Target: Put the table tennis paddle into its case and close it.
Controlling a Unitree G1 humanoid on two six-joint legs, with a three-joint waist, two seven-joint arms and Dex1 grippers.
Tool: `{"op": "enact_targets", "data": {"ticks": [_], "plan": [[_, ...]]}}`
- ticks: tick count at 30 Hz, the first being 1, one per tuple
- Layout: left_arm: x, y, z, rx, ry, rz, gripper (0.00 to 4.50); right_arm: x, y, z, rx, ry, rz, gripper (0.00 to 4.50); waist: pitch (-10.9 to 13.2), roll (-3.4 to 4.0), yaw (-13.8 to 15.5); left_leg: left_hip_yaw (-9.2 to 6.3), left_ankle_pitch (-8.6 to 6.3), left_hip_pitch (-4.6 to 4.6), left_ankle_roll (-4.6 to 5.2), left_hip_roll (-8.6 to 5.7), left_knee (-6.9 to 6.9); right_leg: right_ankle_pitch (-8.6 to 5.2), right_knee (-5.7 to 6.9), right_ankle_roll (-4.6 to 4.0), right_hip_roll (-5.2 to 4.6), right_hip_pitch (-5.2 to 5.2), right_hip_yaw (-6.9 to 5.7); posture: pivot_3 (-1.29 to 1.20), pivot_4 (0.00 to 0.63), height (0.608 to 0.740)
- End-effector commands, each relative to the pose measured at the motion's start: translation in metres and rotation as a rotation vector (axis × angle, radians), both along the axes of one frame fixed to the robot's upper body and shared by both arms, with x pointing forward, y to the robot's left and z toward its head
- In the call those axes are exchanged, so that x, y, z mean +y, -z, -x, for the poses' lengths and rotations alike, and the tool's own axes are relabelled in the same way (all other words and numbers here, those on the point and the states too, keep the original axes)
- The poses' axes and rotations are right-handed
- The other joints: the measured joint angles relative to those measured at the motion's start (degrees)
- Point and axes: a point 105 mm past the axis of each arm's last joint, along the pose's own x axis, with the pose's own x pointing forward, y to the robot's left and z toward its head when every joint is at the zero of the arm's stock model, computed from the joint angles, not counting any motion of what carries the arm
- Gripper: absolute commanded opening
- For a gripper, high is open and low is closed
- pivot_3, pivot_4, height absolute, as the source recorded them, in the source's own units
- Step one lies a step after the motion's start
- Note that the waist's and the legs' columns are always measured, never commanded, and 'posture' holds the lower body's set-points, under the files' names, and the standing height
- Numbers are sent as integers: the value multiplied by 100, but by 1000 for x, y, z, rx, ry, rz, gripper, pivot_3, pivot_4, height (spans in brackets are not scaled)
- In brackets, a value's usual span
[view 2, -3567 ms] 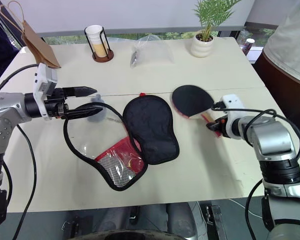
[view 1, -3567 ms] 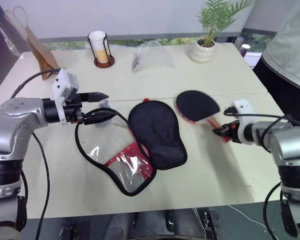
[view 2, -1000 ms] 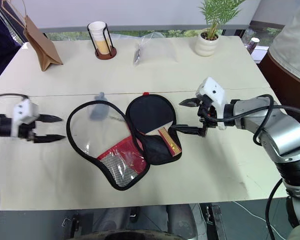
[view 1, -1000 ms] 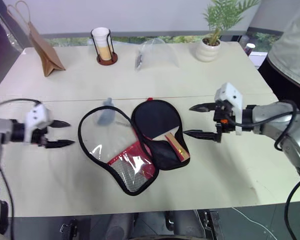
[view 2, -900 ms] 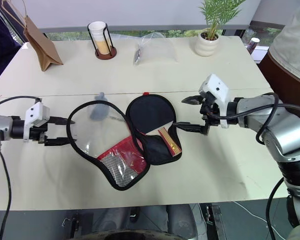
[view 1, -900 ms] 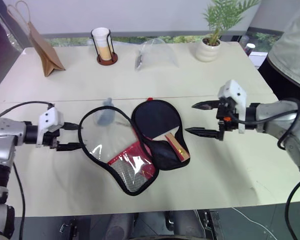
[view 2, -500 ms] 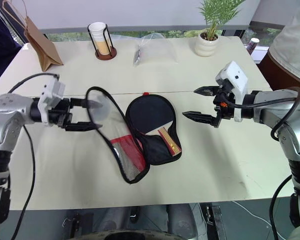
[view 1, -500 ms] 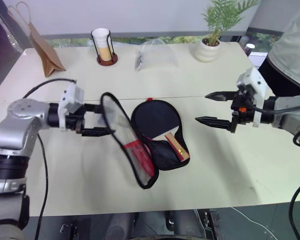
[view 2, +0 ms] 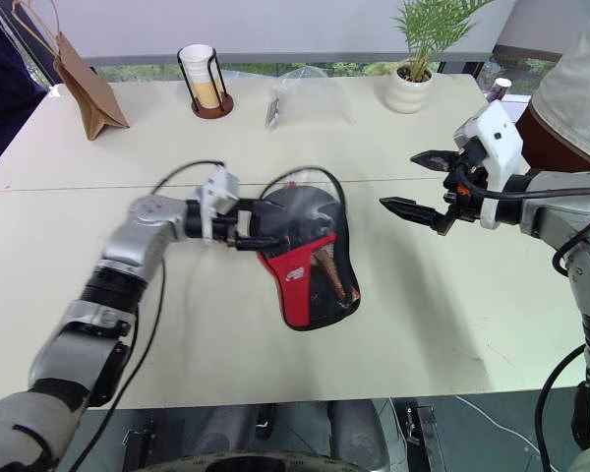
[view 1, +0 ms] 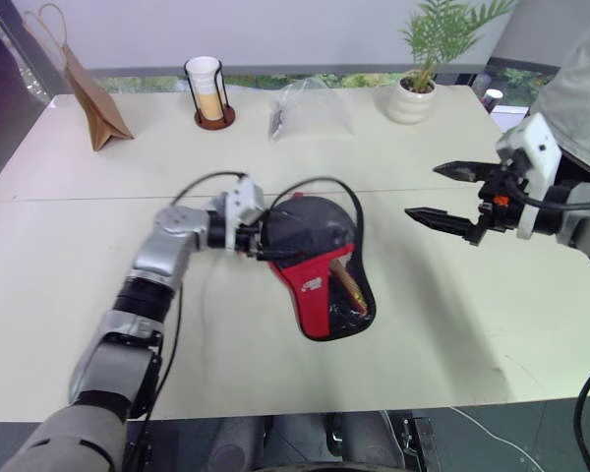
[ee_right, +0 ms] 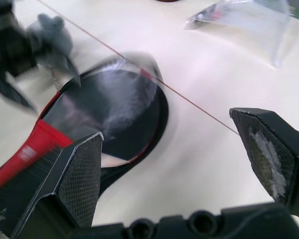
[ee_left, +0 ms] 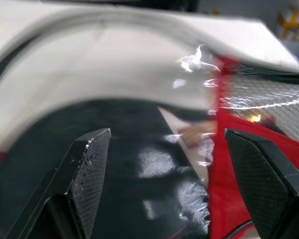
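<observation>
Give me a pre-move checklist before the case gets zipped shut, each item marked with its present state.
1. Table tennis paddle inside the case: ok, its handle shows through the lower opening.
2. Lid flap folded over the paddle: ok, the red panel now lies on top, though it sits skewed.
3. Case edges lined up all round: not ok, the lower right edge gapes.
4. Left gripper at the flap: ok, it is at the case's round end, fingers spread.
5. Right gripper clear of the case: ok, open and held above the table to one side.
6. Zip pull located: cannot tell.
</observation>
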Motion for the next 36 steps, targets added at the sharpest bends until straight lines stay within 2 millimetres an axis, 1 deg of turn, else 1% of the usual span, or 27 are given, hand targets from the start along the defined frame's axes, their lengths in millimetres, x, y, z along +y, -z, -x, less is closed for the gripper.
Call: {"op": "enact_targets", "data": {"ticks": [1,3,5,8,10,12,14,17,22,25,28,32,34,36], "plan": [[-4,-3,-5,-82,5,-37,3780,3,-5,9,-23,2,19,4470,-1,1,-5,0,0,0,1,0,-1,0,1,0,0,-1,1,0,150,740],[-7,-6,-4,-84,15,-24,3780,7,5,12,12,-3,22,4470,-1,1,5,-2,-1,1,1,2,-2,0,2,0,1,-1,1,0,150,740],[-12,-15,-3,-62,23,28,3780,11,14,15,45,-14,23,4470,-1,1,15,-3,-1,0,1,1,1,0,1,0,-1,0,1,0,150,740],[-17,-21,3,-31,56,68,3780,16,24,20,82,-28,31,4470,-1,1,19,-3,-1,-2,1,-1,5,1,1,1,-3,2,1,0,150,740],[-19,-16,7,-32,72,37,3780,22,30,22,115,-43,22,4470,-1,1,16,-4,-1,-2,2,-1,6,1,0,1,-3,2,1,0,150,740],[-17,-5,3,-48,40,-14,3780,28,34,24,134,-59,4,4470,-1,1,8,-4,-1,-1,2,-1,5,1,0,1,-2,3,1,0,150,740],[-15,0,-1,-54,16,-38,3780,33,35,24,140,-65,-8,4470,-1,1,3,-4,-1,3,2,0,5,1,1,1,-1,5,1,0,150,740],[-10,10,-12,-63,-54,-81,3780,42,42,23,182,-66,-31,4470,-1,1,9,-4,-1,3,2,0,5,1,1,1,0,5,0,0,150,740],[-7,19,-21,-86,-103,-129,3780,49,54,20,243,-53,-24,4470,-2,0,22,-7,-1,3,2,-1,8,3,1,2,-1,9,-2,0,150,740],[-7,19,-28,-115,-147,-132,3780,53,62,15,262,-42,-15,4470,-3,-1,18,-7,-1,8,2,-1,10,4,0,4,-1,15,-2,0,150,740],[-10,9,-31,-124,-158,-86,3780,60,67,10,276,-38,-16,4470,-4,0,14,-7,-1,9,2,-1,10,5,0,5,0,16,-2,0,150,740],[-9,-11,-30,-128,-141,-11,3780,65,75,8,328,-28,-13,4470,-4,0,10,-8,-1,8,2,-2,10,5,1,5,0,15,-3,0,150,740],[-7,-26,-28,-128,-130,45,3780,67,83,9,372,-22,-5,4470,-4,0,7,-8,-1,6,2,-2,10,5,1,5,1,13,-2,0,150,740],[-4,-49,-24,-107,-114,139,3780,71,94,12,426,-17,-5,4470,-3,0,4,-9,-1,4,2,-2,9,5,1,5,1,11,-2,0,150,740]]}}
